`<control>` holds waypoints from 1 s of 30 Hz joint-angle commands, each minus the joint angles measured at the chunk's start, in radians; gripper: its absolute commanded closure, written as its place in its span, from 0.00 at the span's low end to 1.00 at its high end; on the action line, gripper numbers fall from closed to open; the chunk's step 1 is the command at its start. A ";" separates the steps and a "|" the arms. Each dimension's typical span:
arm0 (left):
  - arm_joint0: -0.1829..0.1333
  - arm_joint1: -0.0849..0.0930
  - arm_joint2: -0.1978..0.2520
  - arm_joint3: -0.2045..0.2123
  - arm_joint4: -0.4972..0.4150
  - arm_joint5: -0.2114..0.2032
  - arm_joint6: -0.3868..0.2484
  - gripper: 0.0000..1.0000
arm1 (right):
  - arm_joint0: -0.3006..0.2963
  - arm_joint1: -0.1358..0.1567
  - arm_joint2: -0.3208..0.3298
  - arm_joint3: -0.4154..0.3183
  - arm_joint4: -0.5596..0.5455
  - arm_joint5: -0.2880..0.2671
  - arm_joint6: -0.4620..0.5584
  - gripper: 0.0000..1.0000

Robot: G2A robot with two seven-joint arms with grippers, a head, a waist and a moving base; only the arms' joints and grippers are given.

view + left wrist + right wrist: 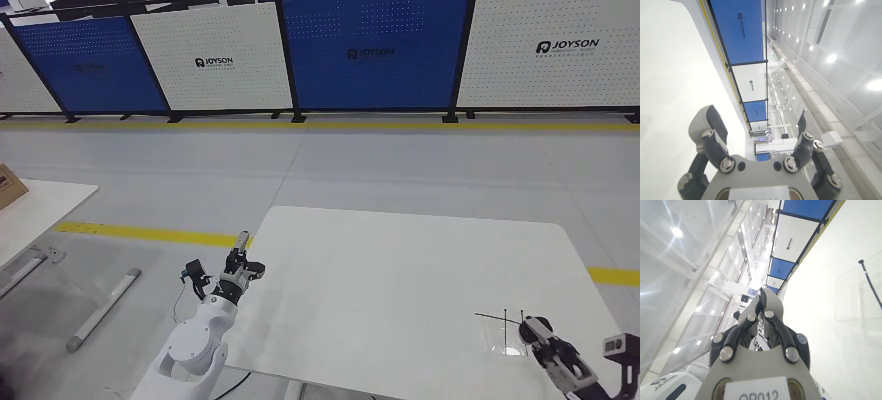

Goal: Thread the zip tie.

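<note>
Blue and white perforated panels (375,50), each bearing a printed logo, stand behind the white table (400,290). Left gripper (759,121): fingers apart, at the table's left edge. Right gripper (762,298): fingers together, labelled body. Black zip tie (869,281) lies near it, across a clear sheet (848,298).

Industrial hall, robot-lab type: perforated blue and white partition panels (375,50), yellow floor line (150,234), high ceiling (851,32), spotlights (831,58).

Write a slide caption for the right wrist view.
Shut right pincer near a thin black plastic zip tie lying across a clear rectangular sheet on the white table.
</note>
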 commanded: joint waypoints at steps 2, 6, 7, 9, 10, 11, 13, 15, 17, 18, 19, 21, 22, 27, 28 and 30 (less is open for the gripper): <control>0.000 0.000 0.000 0.000 0.000 0.000 0.000 0.00 | 0.004 -0.001 -0.002 -0.001 0.000 0.005 -0.007 1.00; 0.000 0.000 0.000 0.000 0.000 0.000 0.000 0.00 | 0.018 -0.005 -0.028 -0.036 -0.033 0.000 -0.029 1.00; 0.000 0.000 0.000 0.000 0.000 0.000 0.000 0.00 | 0.021 -0.006 -0.040 -0.047 -0.053 0.001 -0.038 1.00; 0.000 0.000 0.000 0.000 0.000 0.000 0.000 0.00 | 0.030 -0.009 -0.075 -0.066 -0.103 0.012 -0.050 1.00; 0.000 0.000 0.000 0.000 0.000 0.000 0.000 0.00 | 0.036 -0.011 -0.093 -0.070 -0.131 0.020 -0.056 1.00; 0.000 0.000 0.000 0.000 0.000 0.000 0.000 0.00 | 0.044 -0.012 -0.110 -0.071 -0.155 0.027 -0.065 1.00; 0.000 0.000 0.000 0.000 0.000 0.000 0.000 0.00 | 0.062 -0.016 -0.152 -0.063 -0.194 0.041 -0.073 1.00; 0.000 0.000 0.000 0.000 0.000 0.000 0.000 0.00 | 0.080 -0.019 -0.178 -0.046 -0.207 0.053 -0.074 1.00; 0.000 0.000 0.000 0.000 0.000 0.000 0.000 0.00 | 0.089 -0.020 -0.188 -0.037 -0.208 0.067 -0.069 1.00; 0.000 0.000 0.000 0.000 0.000 0.000 0.000 0.00 | 0.089 -0.020 -0.188 -0.037 -0.208 0.067 -0.069 1.00; 0.000 0.000 0.000 0.000 0.000 0.000 0.000 0.00 | 0.089 -0.020 -0.188 -0.037 -0.208 0.067 -0.069 1.00; 0.000 0.000 0.000 0.000 0.000 0.000 0.000 0.00 | 0.089 -0.020 -0.188 -0.037 -0.208 0.067 -0.069 1.00; 0.000 0.000 0.000 0.000 0.000 0.000 0.000 0.00 | 0.089 -0.020 -0.188 -0.037 -0.208 0.067 -0.069 1.00; 0.000 0.000 0.000 0.000 0.000 0.000 0.000 0.00 | 0.089 -0.020 -0.188 -0.037 -0.208 0.067 -0.069 1.00; 0.000 0.000 0.000 0.000 0.000 0.000 0.000 0.00 | 0.089 -0.020 -0.188 -0.037 -0.208 0.067 -0.069 1.00; 0.000 0.000 0.000 0.000 0.000 0.000 0.000 0.00 | 0.089 -0.020 -0.188 -0.037 -0.208 0.067 -0.069 1.00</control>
